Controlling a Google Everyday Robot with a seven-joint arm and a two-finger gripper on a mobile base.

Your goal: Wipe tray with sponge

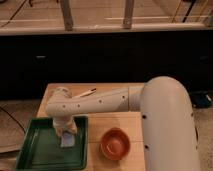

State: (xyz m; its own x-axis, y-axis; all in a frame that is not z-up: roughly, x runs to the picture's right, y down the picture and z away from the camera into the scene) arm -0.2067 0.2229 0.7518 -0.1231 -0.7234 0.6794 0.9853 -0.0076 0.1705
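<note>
One gripper is holding the sponge in its closed fingers, by the tray's right rim.

Arm: stretched leftward from the broad white upper segment and held roughly level.
Wrist: bent downward at the far left end.
Gripper: pointed straight down beneath the wrist, set low at the left of the view.

Tray: dark green, shallow, rectangular with a raised rim, lying flat at the near left corner of the table. Sponge: small pale blue-white block in the tray's far right part. It is held by the gripper, which points down into the tray.
</note>
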